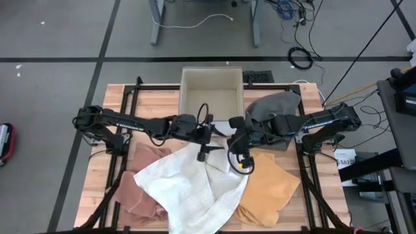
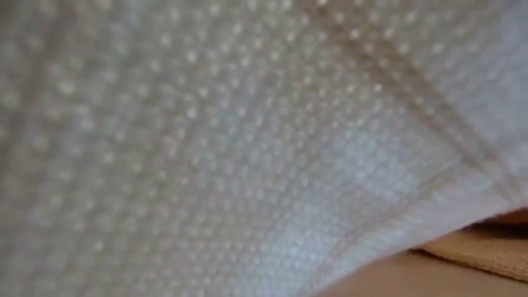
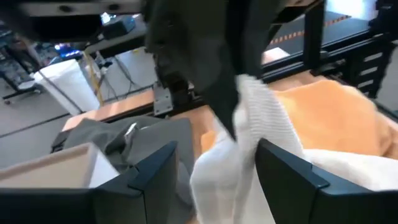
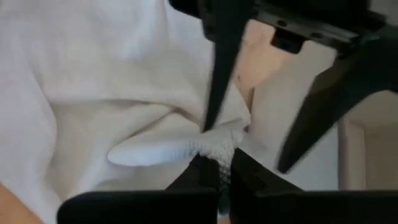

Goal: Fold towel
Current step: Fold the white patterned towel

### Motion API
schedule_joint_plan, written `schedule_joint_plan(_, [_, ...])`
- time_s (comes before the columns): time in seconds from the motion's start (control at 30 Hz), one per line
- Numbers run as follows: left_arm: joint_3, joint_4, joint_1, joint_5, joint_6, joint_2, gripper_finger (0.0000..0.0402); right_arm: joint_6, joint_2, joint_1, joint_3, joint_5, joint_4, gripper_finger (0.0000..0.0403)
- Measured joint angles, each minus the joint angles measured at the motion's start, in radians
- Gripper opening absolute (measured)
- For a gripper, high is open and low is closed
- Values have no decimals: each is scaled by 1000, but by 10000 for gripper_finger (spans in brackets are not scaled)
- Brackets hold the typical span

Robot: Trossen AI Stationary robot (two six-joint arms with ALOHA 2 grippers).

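- The white towel (image 1: 188, 188) lies crumpled on the table (image 1: 156, 101), spread over a pink cloth (image 1: 140, 185) and an orange cloth (image 1: 270, 185), with one corner lifted between the two hands near the table's middle.
- The right hand (image 4: 224, 171) is clamped shut on that raised corner; in its wrist view the bunched edge sits pinched between the fingers.
- The left hand (image 3: 214, 168) stands open with the hanging fabric between its fingers (image 3: 286, 177), gripping nothing.
- To do this step well, the left hand should probably close only once a single edge layer lies between the fingers, not a bunch.
- The right hand should keep the corner high so the cloth hangs straight.
- The risk is snagging the cloths beneath.
- A grey cloth (image 1: 276, 104) and a box (image 1: 211, 91) lie behind, apart from the work.
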Motion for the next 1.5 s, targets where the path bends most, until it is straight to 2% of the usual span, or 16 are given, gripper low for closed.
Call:
schedule_joint_plan(0.07, [0, -6, 1, 58, 4, 0, 216, -2, 0, -1, 0, -1, 5, 0])
schedule_joint_plan(0.17, [0, -7, 0, 70, 6, 10, 209, -8, 0, -5, 0, -4, 21, 0])
schedule_joint_plan(0.23, [0, -23, 0, 75, 7, 16, 190, -11, 0, -6, 0, -3, 21, 0])
schedule_joint_plan(0.33, [0, -28, -1, 86, 38, 25, 140, -10, 0, -5, 0, -1, 21, 0])
schedule_joint_plan(0.47, [0, -28, -9, 126, 92, 26, 42, 32, 0, -5, 0, 2, -14, 7])
schedule_joint_plan(0.5, [0, -28, -12, 136, 107, 26, 23, 47, 0, -5, 0, 11, -29, 15])
schedule_joint_plan(0.57, [0, -29, -16, 136, 118, 26, 12, 88, 0, -4, 0, 52, -77, 38])
schedule_joint_plan(0.77, [0, -140, -24, 140, 141, -22, 8, 315, -2, -1, -20, 86, -250, 131])
schedule_joint_plan(0.9, [0, -286, -46, 144, 135, -34, 8, 413, -1, -1, -116, 85, -257, 164])
schedule_joint_plan(1.07, [0, -440, -97, 144, 134, -33, 8, 435, -1, -13, -325, 104, -84, 169])
schedule_joint_plan(1.2, [0, -523, -133, 135, 113, -30, 8, 431, 0, -52, -502, 126, 188, 161])
schedule_joint_plan(1.33, [0, -587, -159, 117, 100, -30, 8, 440, 0, -117, -623, 82, 433, 156])
schedule_joint_plan(1.43, [0, -607, -171, 104, 83, -30, 7, 450, 0, -169, -685, 72, 509, 155])
schedule_joint_plan(1.5, [0, -611, -175, 101, 73, -30, 7, 444, 0, -198, -716, 13, 568, 155])
